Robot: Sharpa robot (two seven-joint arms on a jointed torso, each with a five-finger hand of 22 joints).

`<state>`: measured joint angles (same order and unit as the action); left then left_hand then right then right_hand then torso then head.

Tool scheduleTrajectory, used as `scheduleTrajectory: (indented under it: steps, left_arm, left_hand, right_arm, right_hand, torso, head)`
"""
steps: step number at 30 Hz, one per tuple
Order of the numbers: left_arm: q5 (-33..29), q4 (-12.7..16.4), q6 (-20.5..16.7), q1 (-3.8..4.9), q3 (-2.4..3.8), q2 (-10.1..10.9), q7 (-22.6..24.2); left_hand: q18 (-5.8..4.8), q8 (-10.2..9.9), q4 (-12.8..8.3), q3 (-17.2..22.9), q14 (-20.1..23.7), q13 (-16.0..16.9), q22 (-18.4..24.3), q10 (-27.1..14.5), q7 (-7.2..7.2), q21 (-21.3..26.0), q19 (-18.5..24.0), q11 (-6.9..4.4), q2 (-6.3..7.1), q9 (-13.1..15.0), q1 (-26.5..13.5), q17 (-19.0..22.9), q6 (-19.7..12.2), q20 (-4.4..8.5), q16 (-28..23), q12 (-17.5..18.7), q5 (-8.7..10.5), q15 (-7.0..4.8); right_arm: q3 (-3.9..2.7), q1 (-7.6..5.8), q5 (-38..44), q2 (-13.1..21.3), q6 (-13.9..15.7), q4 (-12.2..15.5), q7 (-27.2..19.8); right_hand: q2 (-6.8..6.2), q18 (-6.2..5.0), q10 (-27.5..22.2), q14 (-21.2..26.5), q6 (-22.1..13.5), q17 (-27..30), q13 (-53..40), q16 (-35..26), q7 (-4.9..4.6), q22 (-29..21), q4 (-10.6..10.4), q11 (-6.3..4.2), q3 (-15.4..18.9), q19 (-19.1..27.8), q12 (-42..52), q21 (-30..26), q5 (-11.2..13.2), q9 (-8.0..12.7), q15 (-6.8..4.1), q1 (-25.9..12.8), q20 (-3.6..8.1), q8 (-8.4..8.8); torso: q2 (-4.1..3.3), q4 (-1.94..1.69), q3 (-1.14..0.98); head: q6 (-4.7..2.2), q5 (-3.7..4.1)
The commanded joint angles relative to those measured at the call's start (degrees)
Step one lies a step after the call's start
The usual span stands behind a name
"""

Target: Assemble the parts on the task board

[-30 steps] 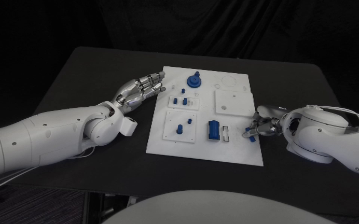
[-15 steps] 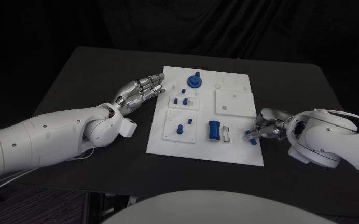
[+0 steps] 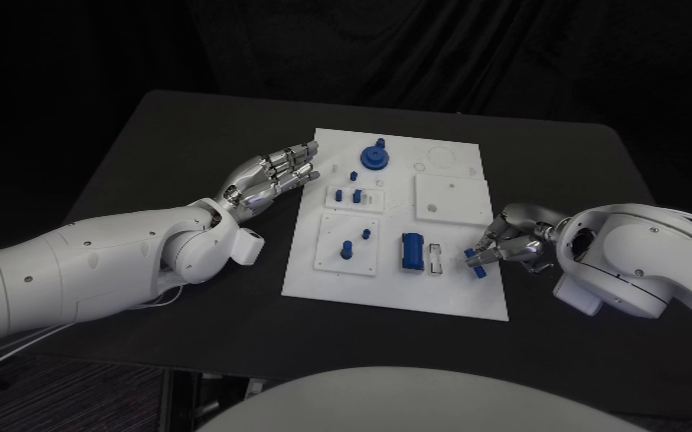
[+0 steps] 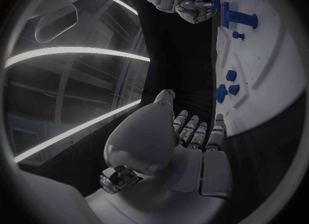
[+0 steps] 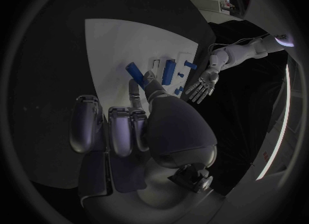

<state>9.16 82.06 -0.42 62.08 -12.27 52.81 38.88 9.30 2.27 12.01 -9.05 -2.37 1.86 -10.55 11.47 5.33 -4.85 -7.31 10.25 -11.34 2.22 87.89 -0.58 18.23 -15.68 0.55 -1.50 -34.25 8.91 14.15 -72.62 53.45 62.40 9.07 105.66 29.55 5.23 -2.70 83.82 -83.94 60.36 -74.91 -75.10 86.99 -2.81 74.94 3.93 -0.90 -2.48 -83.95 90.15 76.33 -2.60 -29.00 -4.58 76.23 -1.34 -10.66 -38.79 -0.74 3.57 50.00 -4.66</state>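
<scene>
A black curtain hangs behind the black desk [image 3: 188, 132], and the white board [image 3: 454, 297] lies flat in its middle. On the board we see a round blue part [image 3: 374, 157] with a post near the far edge, small blue pegs [image 3: 346, 194] below it, a blue peg [image 3: 346, 248] standing in a square plate, and a blue block [image 3: 413, 251] upright beside a slot.

Our right hand [image 3: 502, 245] sits at the board's right edge, fingers curled together, pinching a small blue part [image 3: 477, 261] between thumb and finger well above the board's surface. In the right wrist view that same piece [image 5: 135, 71] sticks out from the fingertips over the white board, close to the blue block [image 5: 169, 71].

Our left hand [image 3: 271, 177] rests over the desk just beside the board's left edge, fingers straight and slightly apart, holding nothing; its fingertips reach nearly to the board's edge, level with the small pegs.

Compared with a second ago, the right hand has turned slightly at the wrist and the held part has edged a little inward toward the block. The left hand and the parts on the board are as they were.
</scene>
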Motion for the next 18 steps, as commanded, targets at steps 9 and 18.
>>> scheduleTrajectory:
  steps: [9, 18]
  left_arm:
    - [0.0, -0.1, 0.8, -0.15, 0.04, -0.2, 2.4]
    - [0.0, -0.1, 0.8, -0.17, 0.04, -0.3, 2.3]
  left_hand:
    - [1.0, 0.2, -0.3, -0.1, 0.0, 0.1, 0.0, 0.4, -0.16, -0.2, -0.1, -0.13, -0.2, 0.0, 0.5, -0.1, 0.1, -0.01, 0.3, -0.4, -0.33, 0.46]
    - [1.0, 0.2, -0.3, -0.1, 0.0, 0.1, 0.0, 0.4, -0.16, -0.2, -0.1, -0.13, -0.2, 0.0, 0.5, -0.1, 0.1, -0.01, 0.3, -0.4, -0.33, 0.46]
  right_arm:
    - [0.01, -0.36, -7.3, -1.1, 1.2, -1.0, -0.2]
    - [0.01, -0.38, -14.7, -2.3, 3.3, -2.3, 1.0]
  right_hand:
    - [1.34, -0.34, 6.2, -4.6, 0.6, -7.2, -14.9, 0.0, -0.06, 11.0, 0.2, -0.38, -0.7, -0.6, -0.1, 0.4, -0.2, 0.5, -0.29, -0.2, -0.13, 0.2]
    - [1.23, -0.32, 6.2, -4.6, 0.6, -7.1, -14.9, 0.0, -0.19, 11.0, -0.1, -0.29, -1.0, -0.6, -0.1, 0.4, -0.2, 1.0, -0.22, -2.0, -0.16, 0.5]
  torso:
    - [-0.27, -0.16, -0.01]
    - [-0.33, -0.14, -0.06]
  head:
    - [0.0, 0.04]
    - [0.0, 0.23]
